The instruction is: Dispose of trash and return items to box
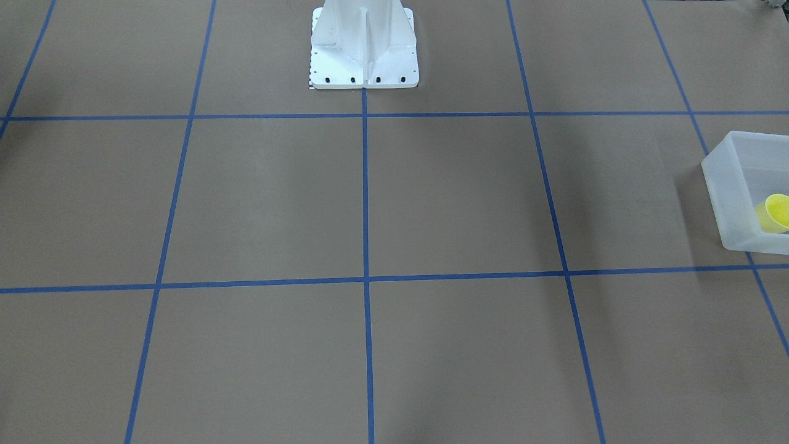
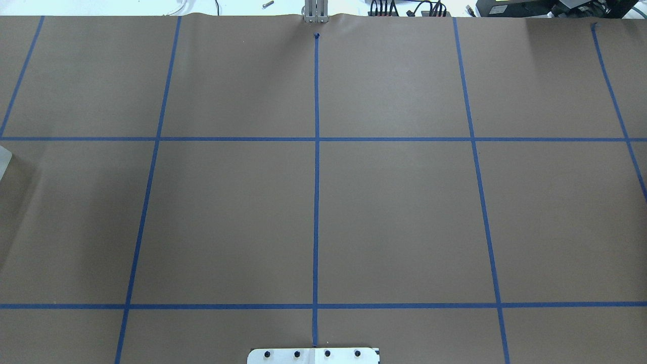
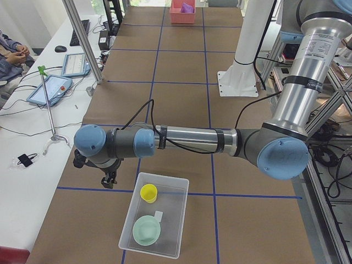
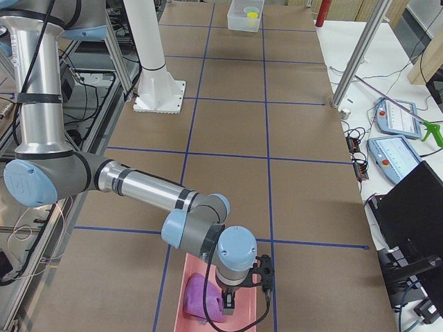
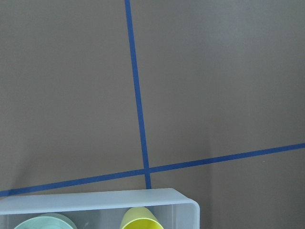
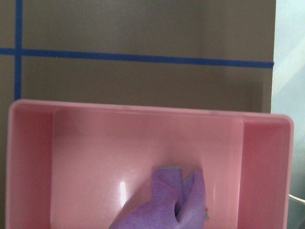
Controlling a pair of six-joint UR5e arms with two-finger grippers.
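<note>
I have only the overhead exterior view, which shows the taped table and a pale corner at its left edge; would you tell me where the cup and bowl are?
Observer: Both sit inside the translucent box, the yellow cup next to the mint-green bowl.
Operator: Thank you. Where is the left arm?
Observer: The left claw hangs beside the box, not over it; it is open.
Operator: And the right arm?
Observer: The right claw is above a pink bin that holds a purple cloth.
</note>
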